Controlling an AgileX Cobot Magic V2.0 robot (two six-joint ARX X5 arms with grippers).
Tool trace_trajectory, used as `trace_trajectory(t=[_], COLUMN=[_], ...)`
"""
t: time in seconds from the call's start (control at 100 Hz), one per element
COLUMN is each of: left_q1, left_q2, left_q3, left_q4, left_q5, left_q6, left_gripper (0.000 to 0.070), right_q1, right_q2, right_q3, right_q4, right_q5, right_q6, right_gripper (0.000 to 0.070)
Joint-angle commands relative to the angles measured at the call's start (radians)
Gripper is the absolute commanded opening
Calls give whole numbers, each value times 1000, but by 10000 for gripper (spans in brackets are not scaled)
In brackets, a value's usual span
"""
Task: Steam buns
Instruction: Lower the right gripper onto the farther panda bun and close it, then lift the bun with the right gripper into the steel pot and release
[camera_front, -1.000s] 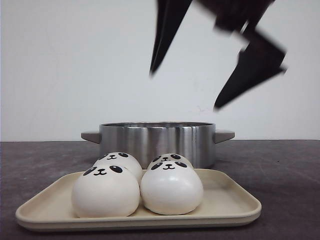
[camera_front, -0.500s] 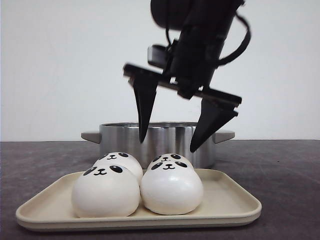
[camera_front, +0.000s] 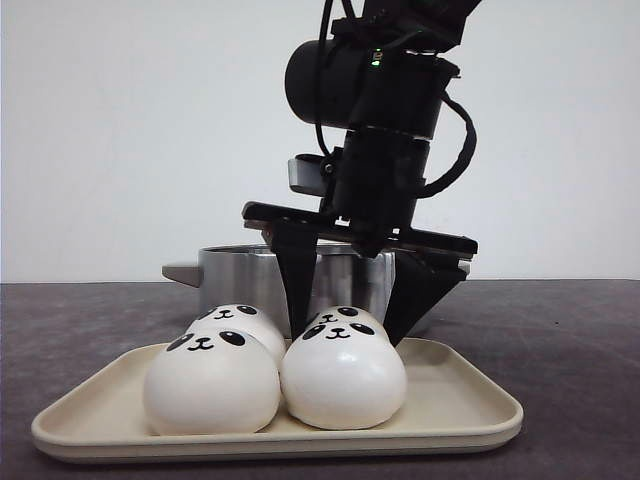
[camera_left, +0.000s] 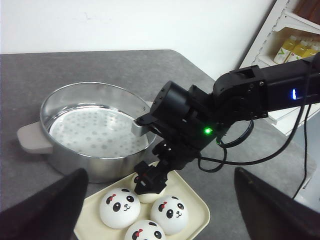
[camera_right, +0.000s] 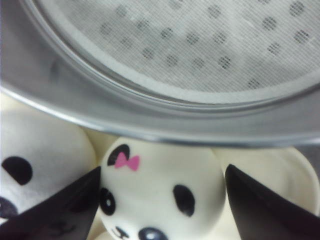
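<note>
A: How do those buns (camera_front: 275, 375) handle?

B: Soft and light, I'd judge, with smooth domes; squeeze gently across the widest part or they'll dent or slip. All four sit on the cream tray (camera_front: 470, 405), just in front of the steamer pot (camera_front: 240, 275).

A: And the right end effector (camera_front: 350, 325)?

B: Spread wide, fingers either side of the back right bun (camera_right: 162, 195), holding nothing yet. The left end effector (camera_left: 160, 200) hangs well above, wide open and empty too.
</note>
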Motion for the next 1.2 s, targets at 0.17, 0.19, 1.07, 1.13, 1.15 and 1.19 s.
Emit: trace_trajectory(t=[0.17,0.19,1.07,1.13,1.15,1.19], left_q1=[-13,-13,-13,-13,-13,-13], left_q2=[5,5,7,7,7,7], left_q3=[15,15,15,15,15,15], left_q4=[9,9,97,97,96,95], left_q5=[-8,-8,-104,-104,-104,-104], left_q6=[10,10,10,9,9,9], left_gripper=[556,556,556,556,556,556], right_q1=[8,11,-91,-118,-127,-141], right_q2=[40,37,-32,15,29,61], right_q3=[15,15,521,521,521,521], right_q4=[-22,-22,-10,12,19,32], right_q5=[24,24,260,259,259,249], right_q6=[-13,-13,-386,-395,-396,-395], right_gripper=[9,9,7,7,7,7])
